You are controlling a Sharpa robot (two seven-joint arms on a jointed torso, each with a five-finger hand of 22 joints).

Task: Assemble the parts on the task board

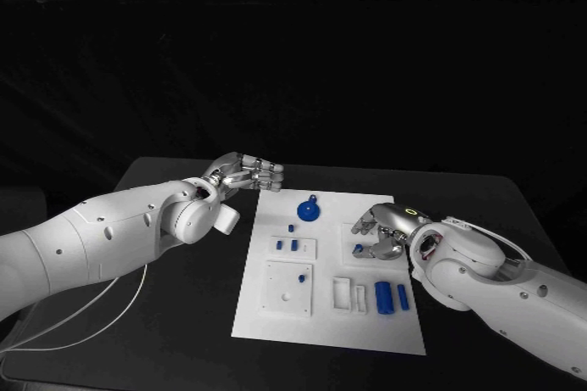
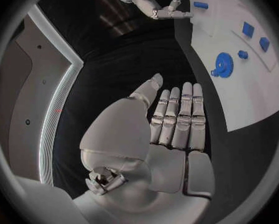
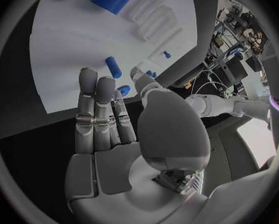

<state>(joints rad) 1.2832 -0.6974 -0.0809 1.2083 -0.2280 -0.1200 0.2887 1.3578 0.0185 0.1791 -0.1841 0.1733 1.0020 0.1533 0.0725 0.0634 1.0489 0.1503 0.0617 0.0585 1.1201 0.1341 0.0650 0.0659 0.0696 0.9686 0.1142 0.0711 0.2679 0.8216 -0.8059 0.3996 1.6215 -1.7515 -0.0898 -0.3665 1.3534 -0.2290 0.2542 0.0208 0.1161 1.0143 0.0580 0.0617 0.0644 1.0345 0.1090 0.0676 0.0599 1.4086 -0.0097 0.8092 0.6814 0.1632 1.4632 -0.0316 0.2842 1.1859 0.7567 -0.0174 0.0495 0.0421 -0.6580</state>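
A white rectangular task board [image 1: 328, 323] lies at the centre of a black table [image 1: 489, 196], small blue plastic parts scattered over it. A round blue toothed gear with a small tab [image 1: 310, 209] lies at the board's 12 o'clock end; two blue cylinders [image 1: 392, 296] lie flat toward 4 o'clock beside white slotted holders [image 1: 351, 293], and small blue pegs [image 1: 288, 242] sit left of centre above a raised white square block [image 1: 288, 289]. The silver left hand [image 1: 247, 174] hovers off the board's 11 o'clock corner, fingers straight and pressed side by side, holding nothing. The silver right hand [image 1: 382, 231] hangs over the board's 3 o'clock edge, fingers curled close together above a small blue piece [image 3: 113, 66]; whether it pinches anything cannot be told.
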